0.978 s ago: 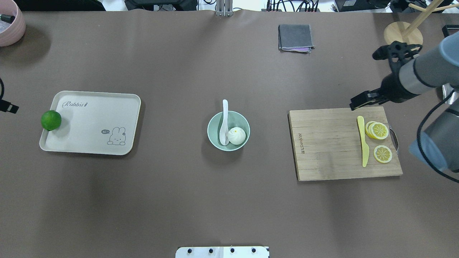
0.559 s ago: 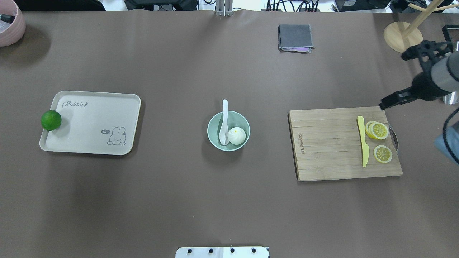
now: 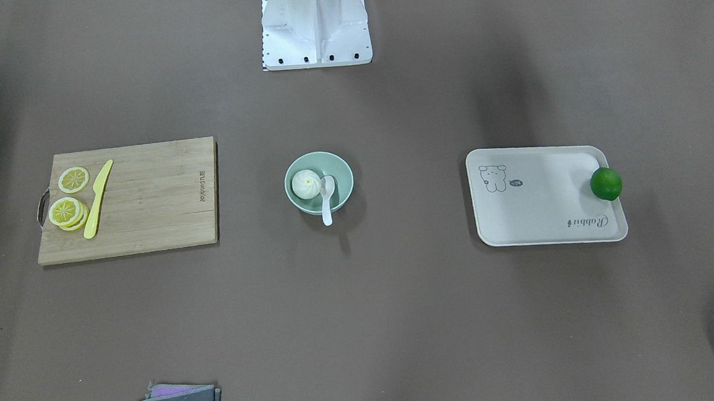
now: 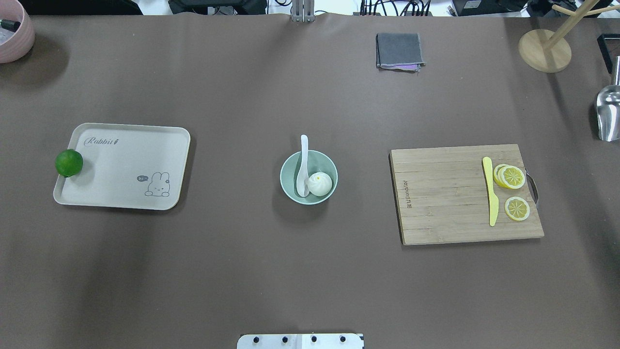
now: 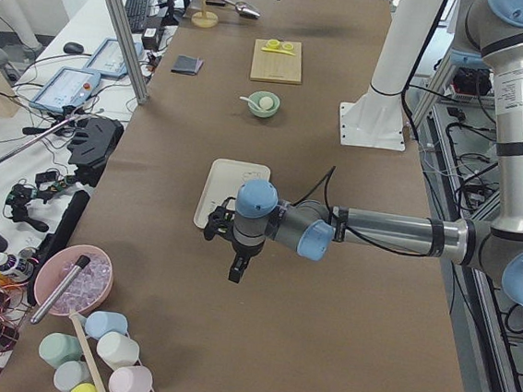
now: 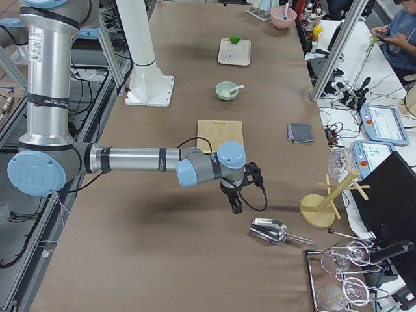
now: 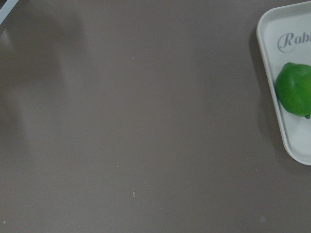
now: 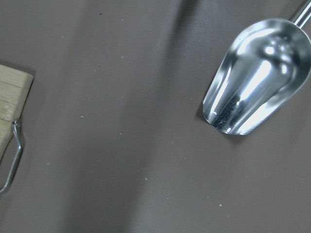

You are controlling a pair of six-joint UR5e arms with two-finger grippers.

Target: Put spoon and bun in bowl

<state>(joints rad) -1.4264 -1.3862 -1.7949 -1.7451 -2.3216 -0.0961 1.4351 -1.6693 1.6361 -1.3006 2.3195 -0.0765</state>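
The pale mint-green bowl [image 4: 331, 167] stands at the table's centre, also seen from the front [image 3: 344, 175]. The white spoon [image 4: 303, 156] lies in it with its scoop down and its handle over the far rim. The white bun [image 4: 319, 183] sits in the bowl beside the scoop, touching it. Both arms are out of the overhead view. My left gripper [image 5: 238, 273] hangs over bare table beyond the tray's end. My right gripper [image 6: 236, 208] hangs over bare table past the cutting board, near a metal scoop. I cannot tell whether either gripper is open or shut.
A beige tray [image 4: 121, 167] with a green lime [image 4: 69, 163] lies on the left. On the right a wooden cutting board [image 4: 445, 198] carries a yellow knife [image 4: 492, 196] and lemon slices [image 4: 511, 177]. A grey cloth [image 4: 398, 50], a wooden stand [image 4: 544, 50] and a metal scoop [image 4: 608, 114] lie further off.
My right arm has drawn back to the right and left the overhead view. The bowl, spoon and bun have not moved.
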